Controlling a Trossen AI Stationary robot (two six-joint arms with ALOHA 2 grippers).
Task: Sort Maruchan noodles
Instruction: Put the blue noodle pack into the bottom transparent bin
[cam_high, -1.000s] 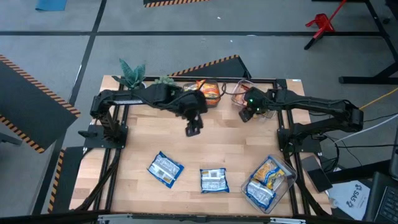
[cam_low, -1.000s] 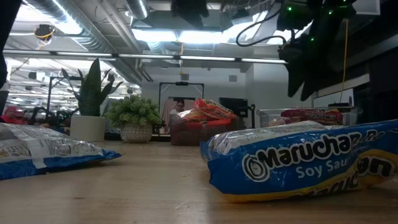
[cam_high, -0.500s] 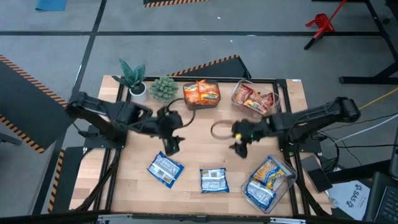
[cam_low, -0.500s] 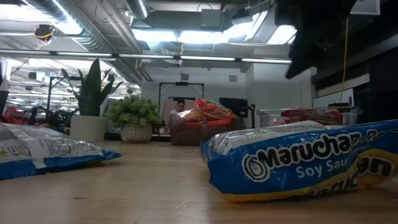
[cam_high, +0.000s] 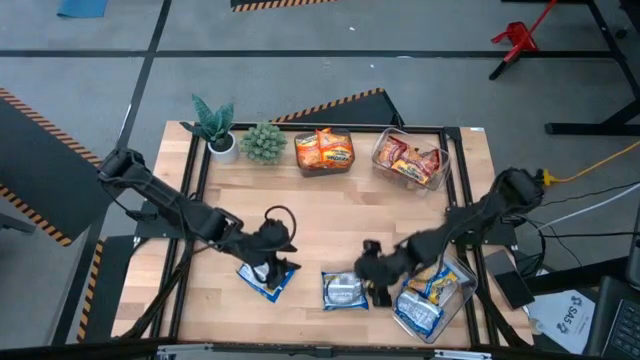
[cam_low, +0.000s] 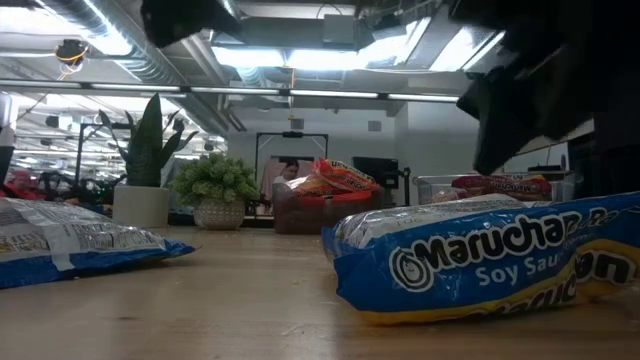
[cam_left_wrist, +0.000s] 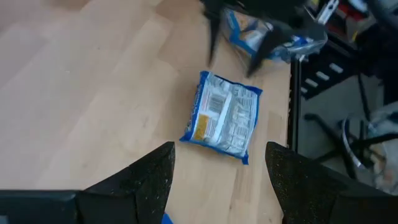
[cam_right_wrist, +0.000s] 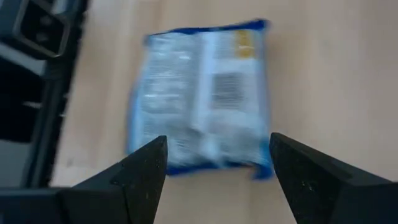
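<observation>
Two blue-and-white Maruchan packets lie flat on the wooden table: a left one (cam_high: 265, 276) (cam_low: 70, 245) and a middle one (cam_high: 343, 290) (cam_low: 480, 258) (cam_left_wrist: 222, 118) (cam_right_wrist: 202, 93). More blue packets sit in a clear bin (cam_high: 432, 292) at the near right corner. Orange packets (cam_high: 323, 150) and red-brown packets (cam_high: 408, 160) fill two bins at the far edge. My left gripper (cam_high: 272, 260) (cam_left_wrist: 217, 186) hovers open over the left packet. My right gripper (cam_high: 372, 280) (cam_right_wrist: 217, 180) hovers open just right of the middle packet, its fingers to either side of that packet in the right wrist view.
Two small potted plants (cam_high: 212, 125) (cam_high: 265, 140) stand at the far left corner. Bare wood (cam_high: 350, 205) lies between the far bins and the near packets. A dark frame (cam_high: 470, 215) borders the table. My two grippers are close together near the near edge.
Both arms swept from the far bins toward the near edge and came down. The left gripper went from beside the orange bin to above the left blue packet. The right gripper went from the red-brown bin to beside the middle blue packet. The packets on the table stayed put.
</observation>
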